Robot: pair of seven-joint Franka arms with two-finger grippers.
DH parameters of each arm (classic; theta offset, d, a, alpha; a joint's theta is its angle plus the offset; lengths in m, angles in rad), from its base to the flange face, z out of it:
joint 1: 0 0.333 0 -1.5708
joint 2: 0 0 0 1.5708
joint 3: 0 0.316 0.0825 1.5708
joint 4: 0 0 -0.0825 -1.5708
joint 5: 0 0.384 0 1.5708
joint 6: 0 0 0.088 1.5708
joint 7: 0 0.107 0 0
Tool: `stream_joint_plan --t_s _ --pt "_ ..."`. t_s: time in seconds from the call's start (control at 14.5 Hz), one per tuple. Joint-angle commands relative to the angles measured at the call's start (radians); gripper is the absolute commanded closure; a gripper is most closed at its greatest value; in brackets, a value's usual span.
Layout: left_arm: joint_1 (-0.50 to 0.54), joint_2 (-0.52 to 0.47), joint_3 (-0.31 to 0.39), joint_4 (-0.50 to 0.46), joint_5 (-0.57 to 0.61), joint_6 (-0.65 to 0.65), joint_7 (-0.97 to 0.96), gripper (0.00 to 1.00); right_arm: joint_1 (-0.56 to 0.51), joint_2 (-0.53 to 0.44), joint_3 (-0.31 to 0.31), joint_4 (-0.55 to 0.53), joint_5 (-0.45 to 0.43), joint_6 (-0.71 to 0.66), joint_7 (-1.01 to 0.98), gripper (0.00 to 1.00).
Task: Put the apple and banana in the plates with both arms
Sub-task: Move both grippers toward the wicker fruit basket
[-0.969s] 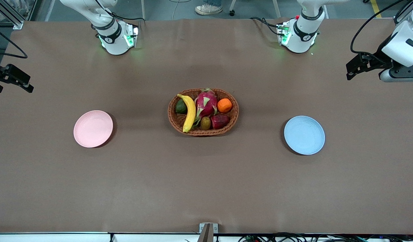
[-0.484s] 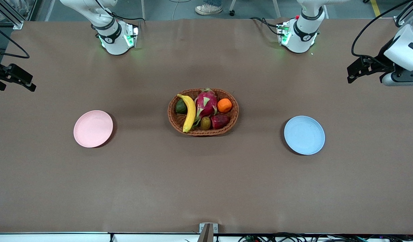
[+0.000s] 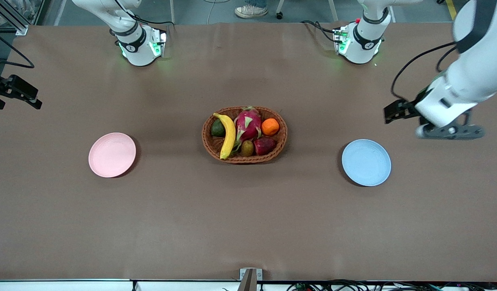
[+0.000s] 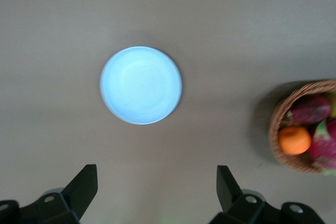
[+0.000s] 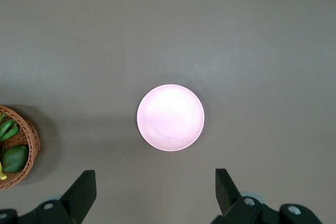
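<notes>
Left gripper point(image 4: 156, 192) swung inward, two plates point(image 3: 366, 162), one banana point(image 3: 228, 135).

Left wrist view. The left gripper point(image 4: 156, 192) hangs high over bare brown table point(image 4: 220, 30), its two black fingers point(image 4: 81, 187) spread wide apart with nothing between them. The light blue plate point(image 4: 140, 85) lies flat on the table, empty, faint rings on its surface. Well apart from it, the brown wicker basket point(image 4: 277, 129) is cut off by the frame edge; inside show the orange point(image 4: 294, 140) against the wall, the pink dragon fruit point(image 4: 325, 142) beside it, and a dark red fruit point(image 4: 310, 109), partly hidden.
</notes>
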Motion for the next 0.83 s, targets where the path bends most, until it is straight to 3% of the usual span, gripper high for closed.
stream_joint_plan --t_s 0.0,0.28,0.55,0.76 --pt "-0.077 0.075 -0.001 0.027 -0.037 0.056 -0.140 0.00 0.034 0.042 0.014 -0.001 -0.002 -0.005 -0.009 0.00" --pt "-0.206 0.170 0.001 0.027 -0.028 0.172 -0.390 0.00 0.166 0.099 0.016 -0.052 0.001 -0.002 0.008 0.00" --pt "-0.321 0.285 0.002 0.027 -0.025 0.275 -0.559 0.00 0.303 0.213 0.014 -0.090 0.123 0.080 0.029 0.00" --pt "-0.393 0.374 0.002 0.027 -0.022 0.372 -0.661 0.00 0.404 0.297 0.014 -0.092 0.136 0.168 0.042 0.00"
